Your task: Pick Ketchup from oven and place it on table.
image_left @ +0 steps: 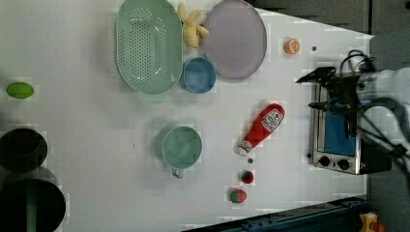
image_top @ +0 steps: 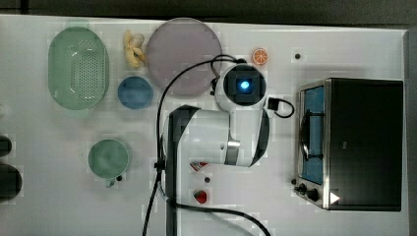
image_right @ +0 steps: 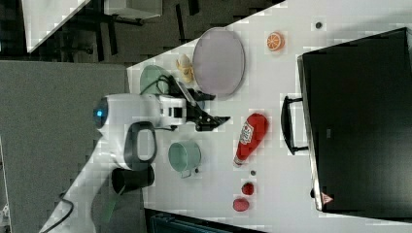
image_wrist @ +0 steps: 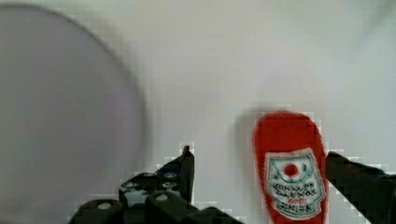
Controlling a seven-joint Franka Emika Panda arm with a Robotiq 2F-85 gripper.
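A white robot arm with black parts

The arm (image_right: pixel 141 116) is smooth, round and white, with black bands at its bends and one shiny silver ring. A small blue light glows on its round end, behind the tool (image_right: pixel 214 121). The tool is black with little silver screws. Thin black cables loop beside it and trail away.
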